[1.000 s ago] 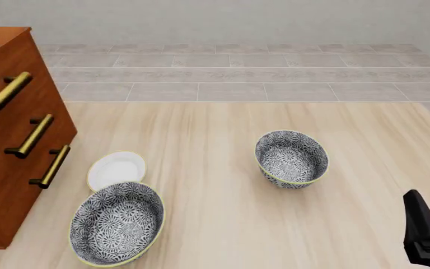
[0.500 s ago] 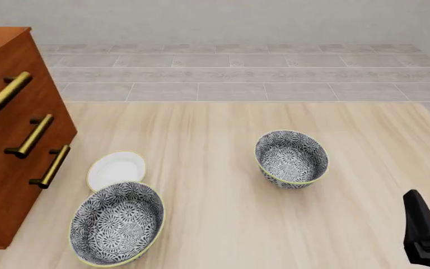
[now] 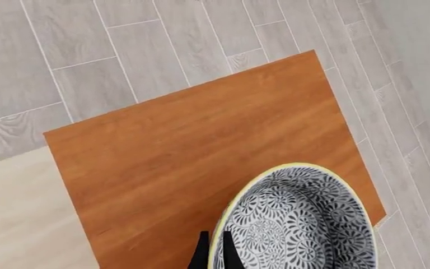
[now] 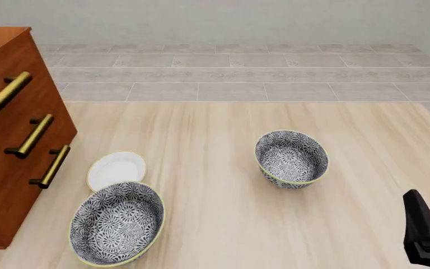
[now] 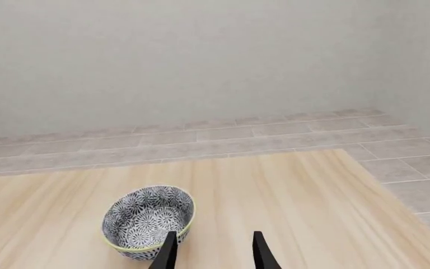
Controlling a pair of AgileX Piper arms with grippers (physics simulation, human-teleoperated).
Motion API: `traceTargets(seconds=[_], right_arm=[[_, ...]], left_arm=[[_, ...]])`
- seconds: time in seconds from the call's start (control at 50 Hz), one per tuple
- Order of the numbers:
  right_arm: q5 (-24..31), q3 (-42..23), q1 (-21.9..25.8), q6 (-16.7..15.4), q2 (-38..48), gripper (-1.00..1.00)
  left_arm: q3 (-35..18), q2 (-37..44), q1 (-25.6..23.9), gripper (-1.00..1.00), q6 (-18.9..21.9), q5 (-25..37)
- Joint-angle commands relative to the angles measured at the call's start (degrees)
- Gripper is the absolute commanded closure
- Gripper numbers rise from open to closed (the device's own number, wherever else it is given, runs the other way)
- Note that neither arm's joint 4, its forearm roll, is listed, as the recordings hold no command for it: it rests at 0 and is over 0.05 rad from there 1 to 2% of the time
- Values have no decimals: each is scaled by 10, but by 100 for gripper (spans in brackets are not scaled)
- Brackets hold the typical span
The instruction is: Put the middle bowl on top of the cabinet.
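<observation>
We find the middle bowl (image 3: 295, 221) over the cabinet (image 3: 200, 162) top, its rim clamped between the left gripper's (image 3: 213, 252) fingers; contact with the wood we cannot tell. The right gripper (image 5: 211, 249) hangs parted and empty over the table (image 4: 215, 140), near another bowl (image 4: 291, 158). A third bowl (image 4: 116, 222) touches a plate (image 4: 116, 169).

Soft, even light is filling all three views, bright but without glare or hot spots. Shadows are lying faint and diffuse under the bowls (image 4: 291, 158) on the tabletop (image 4: 223, 224), and the cabinet (image 4: 9, 140) front is showing no sheen. Everything is rendering sharp to the edges, with no blur or lens bending.
</observation>
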Motion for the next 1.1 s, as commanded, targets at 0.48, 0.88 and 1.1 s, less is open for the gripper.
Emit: traceTargets(seconds=[0.48, 0.88, 1.1], right_arm=[[0, -1, 0, 3, 0, -100], [-2, 0, -1, 4, 0, -100], [-4, 0, -1, 5, 0, -100]], left_arm=[[5, -23, -10, -100, -16, -4], [-64, -54, 3, -100, -30, 14], [-82, -64, 20, -100, -33, 19]])
